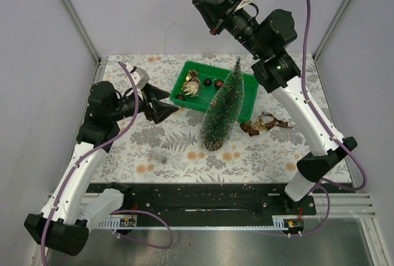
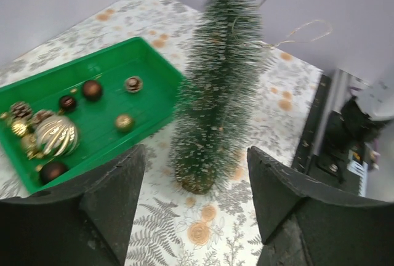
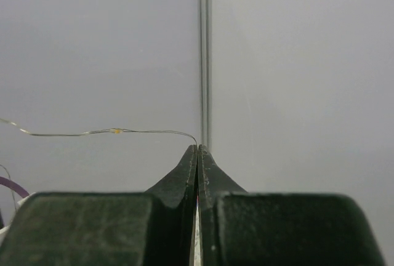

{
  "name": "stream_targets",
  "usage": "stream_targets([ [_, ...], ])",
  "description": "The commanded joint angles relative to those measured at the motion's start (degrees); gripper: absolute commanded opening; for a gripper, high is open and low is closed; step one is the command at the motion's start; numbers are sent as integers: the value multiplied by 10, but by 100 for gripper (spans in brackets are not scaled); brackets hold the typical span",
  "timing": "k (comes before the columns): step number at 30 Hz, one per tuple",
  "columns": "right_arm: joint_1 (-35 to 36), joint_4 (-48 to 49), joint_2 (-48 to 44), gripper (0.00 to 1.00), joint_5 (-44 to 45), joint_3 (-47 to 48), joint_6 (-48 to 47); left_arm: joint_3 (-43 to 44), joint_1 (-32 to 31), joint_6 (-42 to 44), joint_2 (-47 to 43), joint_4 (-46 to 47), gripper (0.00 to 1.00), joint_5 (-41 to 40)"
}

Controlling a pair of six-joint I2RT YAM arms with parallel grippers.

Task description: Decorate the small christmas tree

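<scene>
The tree stands upright on the tabletop, just beside the tray (baubles inside). The left end effector faces it, fingers spread, empty. The right end effector, raised high, pinches a wire.

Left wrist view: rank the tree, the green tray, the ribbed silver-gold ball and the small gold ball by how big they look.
1-2. small christmas tree and green tray: they look about alike and both are cropped by the frame, so not ranked.
3. ribbed ball.
4. small gold ball.
</scene>
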Motion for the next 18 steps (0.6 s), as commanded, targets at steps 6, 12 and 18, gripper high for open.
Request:
stream_targets([
  [6, -2, 128, -47, 0, -65, -65, 113, 30, 2, -15, 23, 33, 68, 190],
  [12, -2, 178, -50, 0, -93, -86, 173, 12, -2, -4, 33, 50, 51, 139],
  [18, -3, 220, -56, 0, -116, -102, 217, 10, -2, -1, 55, 70, 42, 118],
])
